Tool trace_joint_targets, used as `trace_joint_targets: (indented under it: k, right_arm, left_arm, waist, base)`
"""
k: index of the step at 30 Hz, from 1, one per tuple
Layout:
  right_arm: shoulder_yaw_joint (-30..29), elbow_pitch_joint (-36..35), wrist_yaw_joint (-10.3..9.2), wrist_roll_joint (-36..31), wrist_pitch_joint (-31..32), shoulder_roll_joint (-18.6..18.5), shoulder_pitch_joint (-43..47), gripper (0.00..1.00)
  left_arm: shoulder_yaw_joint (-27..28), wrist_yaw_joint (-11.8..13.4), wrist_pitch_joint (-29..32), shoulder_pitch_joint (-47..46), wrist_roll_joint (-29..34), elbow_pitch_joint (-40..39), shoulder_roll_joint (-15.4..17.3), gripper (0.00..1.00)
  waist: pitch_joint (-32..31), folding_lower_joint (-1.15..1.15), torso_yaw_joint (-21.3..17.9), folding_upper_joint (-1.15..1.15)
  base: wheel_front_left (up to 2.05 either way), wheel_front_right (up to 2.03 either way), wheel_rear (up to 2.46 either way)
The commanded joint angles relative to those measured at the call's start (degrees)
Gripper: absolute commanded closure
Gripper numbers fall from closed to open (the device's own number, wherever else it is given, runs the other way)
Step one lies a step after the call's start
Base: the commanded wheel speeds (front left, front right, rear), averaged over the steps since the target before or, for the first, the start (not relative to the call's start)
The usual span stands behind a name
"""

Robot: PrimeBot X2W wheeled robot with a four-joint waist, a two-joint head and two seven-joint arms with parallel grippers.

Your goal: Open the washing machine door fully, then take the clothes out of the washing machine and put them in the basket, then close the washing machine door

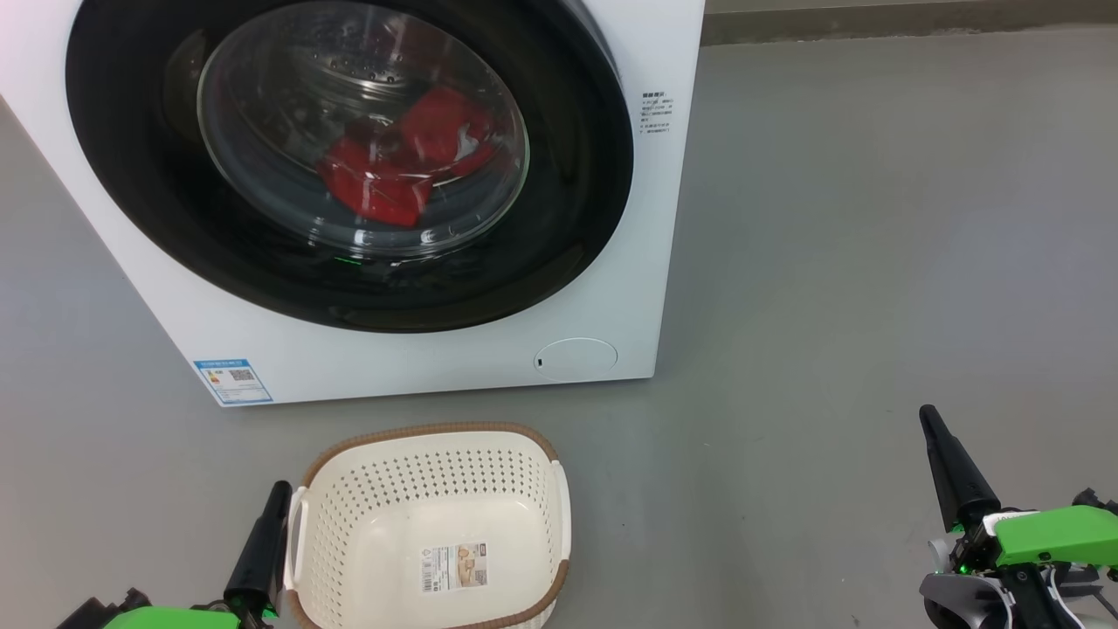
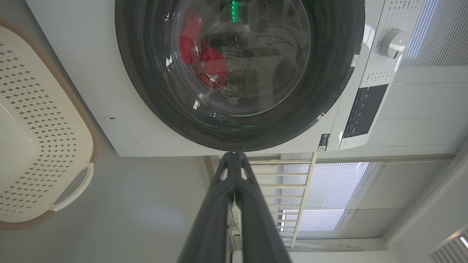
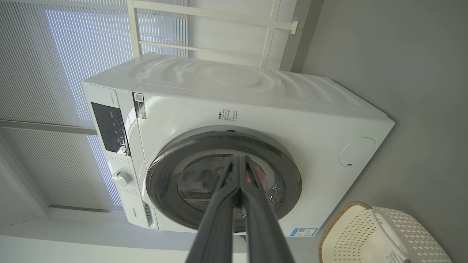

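Ahead of both pairs of fingers, well beyond their tips, stands the washing machine (image 1: 668, 218). Its door (image 1: 581, 227) looks only slightly ajar, so your first step, as I judge it, is not yet done. The basket (image 1: 428, 430) sits on the floor just beside your left fingers (image 1: 262, 542), on their inner side, and well apart from your right fingers (image 1: 952, 472). The clothes (image 1: 393, 166) lie in the drum behind the glass, far past either set of tips. Both pairs are pressed together and hold nothing.

What could go wrong:
- The door's rim is glossy, and I see no handle from here, so clenched tips may slide off it.
- A left-arm reach starts right against the basket's handle and may knock it away from the machine.
- A door swung only partway would crowd your reach into the drum.
- Loose fabric may snag on the opening or fall short of the basket.

Count: one washing machine, one door, one basket, and two pairs of fingers. The red clothes show as two or so lumps, and I cannot tell how many garments they are.
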Motion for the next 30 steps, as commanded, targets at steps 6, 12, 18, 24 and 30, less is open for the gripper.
trace_joint_targets:
  k: [6,12,18,24,30]
  right_arm:
    - [1.0,-1.47,-0.03,0.01,0.32,-0.45,-2.38,1.0]
    - [1.0,-1.47,-0.03,0.01,0.32,-0.45,-2.38,1.0]
    - [1.0,-1.47,-0.03,0.01,0.32,-0.45,-2.38,1.0]
    - [1.0,-1.47,-0.03,0.01,0.32,-0.45,-2.38,1.0]
    - [1.0,-1.47,-0.03,0.01,0.32,-0.45,-2.38,1.0]
  left_arm:
    - [1.95,-0.42,0.33,-2.38,-0.42,-1.21,1.03,1.0]
    - [1.95,-0.42,0.33,-2.38,-0.42,-1.21,1.03,1.0]
    - [1.95,-0.42,0.33,-2.38,-0.42,-1.21,1.03,1.0]
    - [1.95,-0.42,0.33,-2.38,-0.42,-1.21,1.03,1.0]
    - [1.95,-0.42,0.33,-2.38,-0.42,-1.21,1.03,1.0]
  waist:
    - [0.0,0.0,0.0,0.0]
    - [0.0,0.0,0.0,0.0]
    - [0.0,0.0,0.0,0.0]
    - [0.0,0.0,0.0,0.0]
    - [0.0,0.0,0.0,0.0]
  base:
    - [0.0,0.0,0.0]
    - [0.0,0.0,0.0]
    - [0.0,0.0,0.0]
    - [0.0,0.0,0.0]
    - [0.0,0.0,0.0]
